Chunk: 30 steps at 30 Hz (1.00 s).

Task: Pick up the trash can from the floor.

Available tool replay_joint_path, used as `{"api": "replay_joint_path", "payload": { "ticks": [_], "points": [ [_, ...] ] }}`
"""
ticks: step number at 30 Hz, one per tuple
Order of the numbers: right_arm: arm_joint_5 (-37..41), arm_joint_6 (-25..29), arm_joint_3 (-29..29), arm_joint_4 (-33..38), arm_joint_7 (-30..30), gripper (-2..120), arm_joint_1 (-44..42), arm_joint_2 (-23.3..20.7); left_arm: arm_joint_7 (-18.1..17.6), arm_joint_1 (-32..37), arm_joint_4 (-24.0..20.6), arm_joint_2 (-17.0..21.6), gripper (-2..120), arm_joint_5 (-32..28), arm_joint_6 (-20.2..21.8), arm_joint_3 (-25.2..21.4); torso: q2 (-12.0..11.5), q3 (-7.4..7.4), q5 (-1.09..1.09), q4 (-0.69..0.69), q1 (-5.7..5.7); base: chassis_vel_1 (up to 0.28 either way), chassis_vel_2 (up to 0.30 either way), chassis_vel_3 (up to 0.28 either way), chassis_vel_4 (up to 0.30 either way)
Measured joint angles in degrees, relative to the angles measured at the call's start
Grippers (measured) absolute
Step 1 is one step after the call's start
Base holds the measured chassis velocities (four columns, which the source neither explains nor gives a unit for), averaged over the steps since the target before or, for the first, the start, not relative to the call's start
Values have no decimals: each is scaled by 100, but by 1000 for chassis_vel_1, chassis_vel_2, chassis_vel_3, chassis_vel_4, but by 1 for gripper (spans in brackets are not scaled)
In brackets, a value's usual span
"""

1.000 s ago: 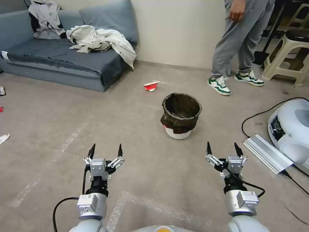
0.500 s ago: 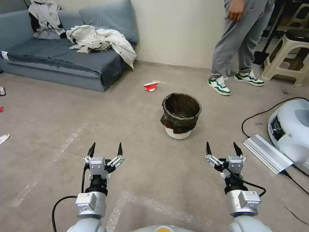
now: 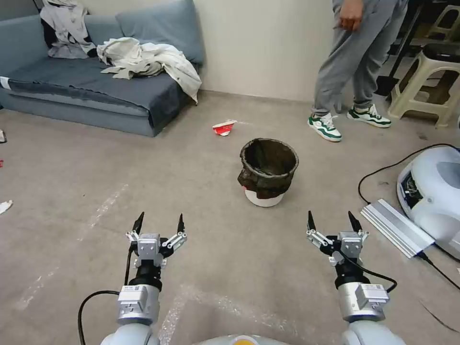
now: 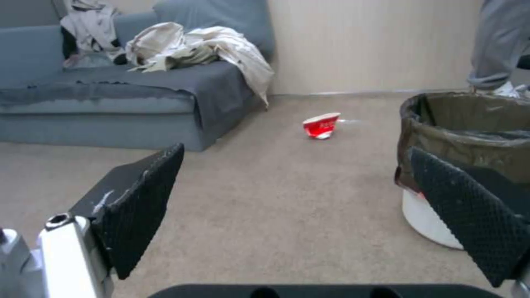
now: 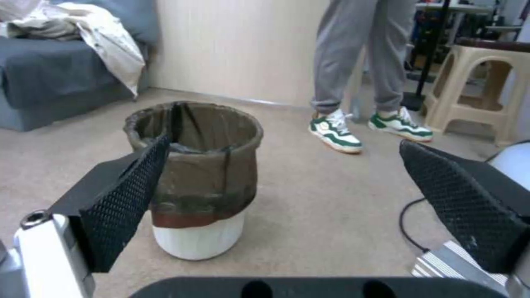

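The trash can stands upright on the floor ahead of me, a small white bin with a crinkled dark bag folded over its rim. It also appears in the left wrist view and the right wrist view. My left gripper hangs open well above the floor, short of the can and to its left. Open too, my right gripper hovers short of the can and slightly to its right. Neither touches the can.
A grey sofa with clothes lies far left. A red crushed cup lies beyond the can. A person's legs stand at the back right by a beige stool. A white machine, cable and metal rail sit right.
The whole picture has shifted slightly left, so the camera moved a little. The left gripper sits marginally lower and further right in view. Both grippers stay open; the can has not moved.
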Motion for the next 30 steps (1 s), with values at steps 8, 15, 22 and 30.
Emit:
{"api": "replay_joint_path", "payload": {
  "ticks": [8, 15, 22, 30],
  "points": [
    [0, 2, -6, -17, 3, 100, 10, -3, 0, -2, -1, -21, 100, -10, 0, 7, 0, 0, 0, 0, 0, -44, -60, -73, -50],
    [21, 9, -4, -29, 8, 100, 11, -10, 0, -9, -1, -39, 100, -11, -3, 28, 0, 0, 0, -1, 0, -80, -99, -96, -94],
    [20, -25, -15, -31, 43, 100, 12, -10, -6, -22, 8, -51, 100, -76, -30, 53, 0, 0, 0, -1, 0, -57, -52, -50, -50],
    [11, -74, -12, -30, 48, 100, 13, -15, -34, -66, 13, -51, 100, -194, -41, 66, 0, 0, 0, -1, 0, 0, 0, 0, 0]
  ]
}}
